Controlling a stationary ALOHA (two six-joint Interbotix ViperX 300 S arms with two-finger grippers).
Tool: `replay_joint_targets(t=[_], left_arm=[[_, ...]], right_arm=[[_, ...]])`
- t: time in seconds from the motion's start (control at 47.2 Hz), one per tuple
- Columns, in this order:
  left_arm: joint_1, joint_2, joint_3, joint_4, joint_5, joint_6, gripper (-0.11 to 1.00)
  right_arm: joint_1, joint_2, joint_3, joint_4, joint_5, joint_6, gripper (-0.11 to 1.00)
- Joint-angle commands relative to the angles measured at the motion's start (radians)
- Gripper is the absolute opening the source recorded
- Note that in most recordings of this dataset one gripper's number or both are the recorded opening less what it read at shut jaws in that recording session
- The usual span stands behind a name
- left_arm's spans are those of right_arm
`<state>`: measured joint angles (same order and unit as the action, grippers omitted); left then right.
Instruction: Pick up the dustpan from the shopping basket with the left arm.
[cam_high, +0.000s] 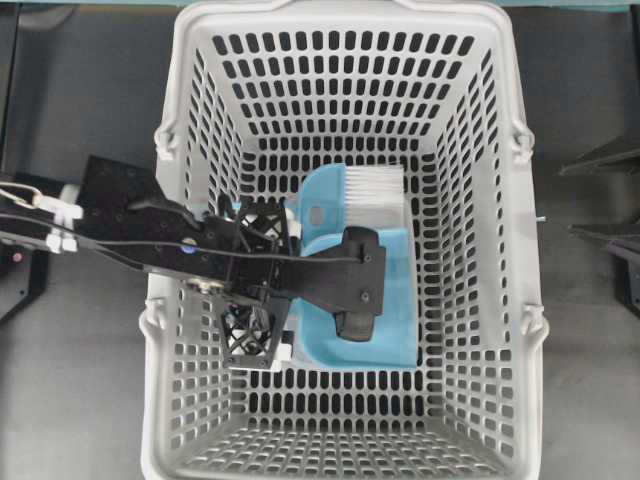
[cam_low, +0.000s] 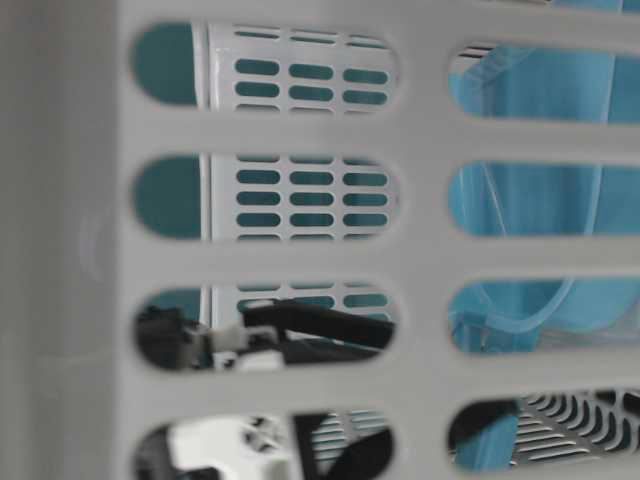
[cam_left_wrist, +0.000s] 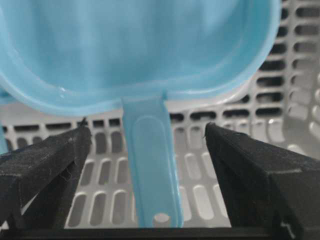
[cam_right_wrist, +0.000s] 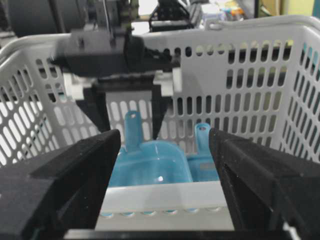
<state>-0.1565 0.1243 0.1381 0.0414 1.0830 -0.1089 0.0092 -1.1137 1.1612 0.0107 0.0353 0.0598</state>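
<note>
**A:** So where's the light blue plastic dustpan (cam_high: 395, 335) sitting?

**B:** On the floor of the big light grey slotted plastic shopping basket (cam_high: 200, 40), right of the middle in the overhead view. Its flat front edge is near the basket's right slotted wall, with a strip of bare floor between. A blue hand brush with white bristles (cam_high: 372, 188) lies just beside it, toward the far wall.

**A:** And the black left arm's lattice-fingered gripper (cam_high: 255, 290)?

**B:** Reaching in over the left rim. In the left wrist view the gripper (cam_left_wrist: 145, 137) is spread wide, with the dustpan's thin handle (cam_left_wrist: 150, 165) standing in the gap, clear of both fingers (cam_left_wrist: 45, 160). There's open slotted floor on either side of the handle.

**A:** Right gripper?

**B:** Its pointed black fingers (cam_right_wrist: 75, 175) are parted too, holding nothing, outside the basket's rim. From there you see both handles poking up against the far wall, with the left fingers coming down around the dustpan's.
</note>
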Motion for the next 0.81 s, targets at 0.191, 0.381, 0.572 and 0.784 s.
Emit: replay_joint_targets(t=[0.191, 0.381, 0.572, 0.784], left_arm=[[-0.003, 0.002, 0.046, 0.003, -0.049, -0.005, 0.89], [-0.002, 0.0, 0.057, 0.003, -0.091, -0.011, 0.86], [-0.002, -0.005, 0.072, 0.003, -0.106, -0.02, 0.6], [-0.003, -0.035, 0.066, 0.003, -0.112, -0.011, 0.28]], right_arm=[[-0.002, 0.006, -0.003, 0.003, -0.009, 0.0, 0.69], [-0.002, 0.006, -0.002, 0.002, -0.009, 0.0, 0.69], [0.0, 0.006, -0.002, 0.003, -0.009, 0.002, 0.69], [0.0, 0.006, 0.002, 0.003, -0.009, 0.005, 0.69]])
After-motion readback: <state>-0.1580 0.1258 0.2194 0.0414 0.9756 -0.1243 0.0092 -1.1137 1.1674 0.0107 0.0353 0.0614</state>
